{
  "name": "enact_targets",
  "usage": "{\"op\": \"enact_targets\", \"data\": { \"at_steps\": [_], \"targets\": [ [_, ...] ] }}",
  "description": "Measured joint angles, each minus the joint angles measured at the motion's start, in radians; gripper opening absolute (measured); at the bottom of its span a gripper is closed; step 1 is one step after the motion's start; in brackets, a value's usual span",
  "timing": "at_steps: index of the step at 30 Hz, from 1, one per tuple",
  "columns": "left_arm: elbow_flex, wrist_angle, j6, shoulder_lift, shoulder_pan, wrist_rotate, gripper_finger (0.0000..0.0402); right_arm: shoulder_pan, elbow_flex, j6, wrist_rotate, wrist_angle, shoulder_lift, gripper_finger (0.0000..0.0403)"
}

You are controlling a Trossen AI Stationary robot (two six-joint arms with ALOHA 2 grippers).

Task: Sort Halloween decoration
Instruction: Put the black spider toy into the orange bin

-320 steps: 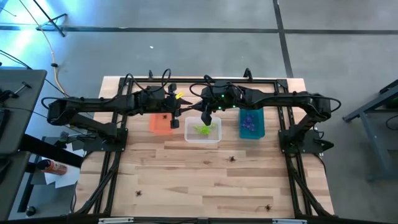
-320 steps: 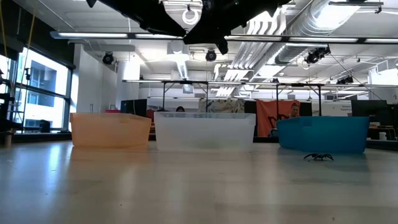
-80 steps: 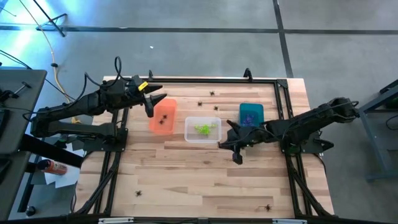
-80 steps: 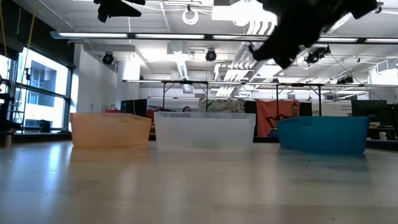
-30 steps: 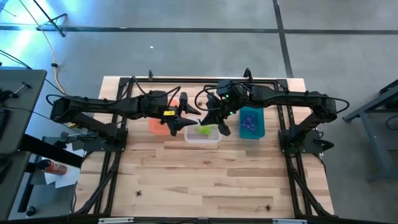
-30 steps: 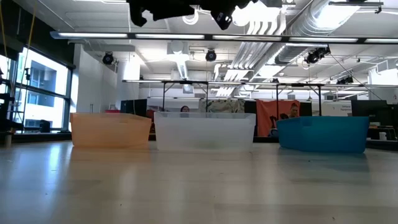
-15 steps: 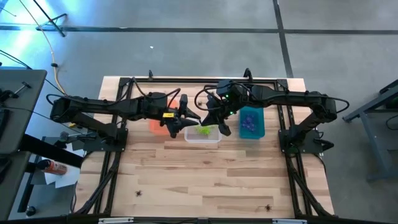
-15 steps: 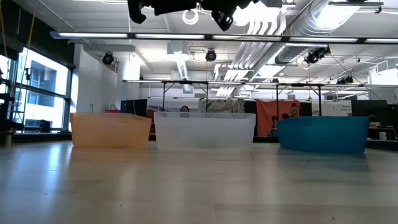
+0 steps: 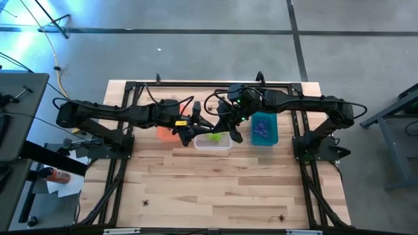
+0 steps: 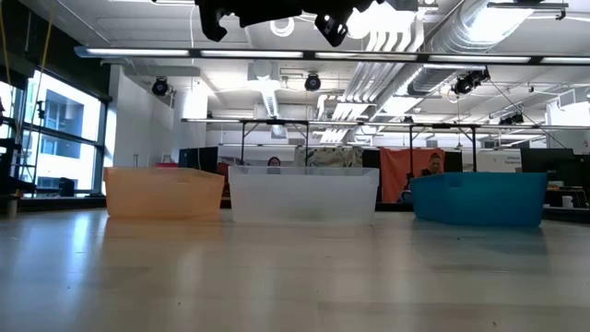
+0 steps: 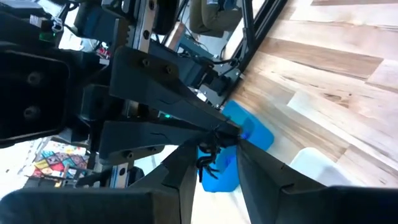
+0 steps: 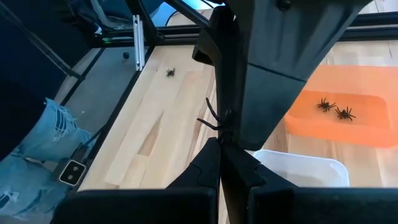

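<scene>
My right gripper point(image 12: 221, 138) hangs high over the clear bin point(image 9: 212, 140), shut on a black spider point(image 12: 214, 121). My left gripper point(image 11: 214, 150) reaches in from the table's left and is open. Its fingers stand on either side of that spider point(image 11: 207, 163) with gaps showing. Lime green pieces point(image 9: 214, 136) lie in the clear bin and purple ones point(image 9: 263, 128) in the teal bin point(image 9: 264, 138). Two black spiders point(image 12: 334, 108) lie in the orange bin point(image 12: 348, 127). My right gripper pinches the black spider's body point(image 12: 219, 126) between its two fingertips point(image 11: 231, 132), coming from the table's right side and slanting down. The spider is lifted clear above the clear bin, and its legs stick out past the fingertips.
Loose black spiders lie on the wood near the near edge point(image 9: 145, 203) point(image 9: 282, 217) and one at the far side point(image 12: 170, 72). The three bins stand in a row across the table's far half point(image 10: 302, 194). A person's leg in jeans point(image 12: 37, 146) shows beside the table.
My left gripper has edged toward the table's right, closer to my right gripper and the spider it holds.
</scene>
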Motion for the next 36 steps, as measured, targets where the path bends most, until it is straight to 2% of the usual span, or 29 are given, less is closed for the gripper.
{"op": "enact_targets", "data": {
  "at_steps": [5,11,15,19,24,27,29,32,36],
  "targets": [
    [0.0,-0.016,-0.014,0.0,0.001,0.0,0.0076,0.0,0.0,0.0,0.0,0.005,0.0,0.0],
    [0.0,-0.025,-0.03,-0.001,0.001,-0.009,0.001,0.0,0.002,0.011,0.001,0.0,0.0,0.0],
    [0.001,-0.035,-0.051,-0.002,0.001,-0.019,0.0005,-0.007,0.049,0.077,0.027,-0.07,0.002,0.001],
    [-0.001,-0.084,-0.086,-0.01,0.001,-0.043,0.0002,-0.043,0.146,0.138,0.116,-0.218,0.002,0.0064],
    [0.001,-0.185,-0.134,-0.049,0.001,-0.147,0.0001,-0.076,0.273,0.087,0.301,-0.418,-0.001,0.0171],
    [0.0,-0.294,-0.265,-0.094,0.01,-0.246,0.0001,-0.095,0.311,0.063,0.358,-0.508,-0.001,0.0229],
    [-0.003,-0.376,-0.406,-0.132,0.032,-0.263,0.0001,-0.109,0.307,0.071,0.356,-0.555,-0.002,0.0254],
    [-0.057,-0.486,-0.631,-0.202,0.076,-0.271,0.0001,-0.115,0.243,0.086,0.356,-0.598,-0.024,0.0269],
    [-0.212,-0.531,-0.887,-0.324,0.118,-0.317,0.0,-0.113,0.078,0.122,0.347,-0.536,-0.1,0.0271]
  ]
}}
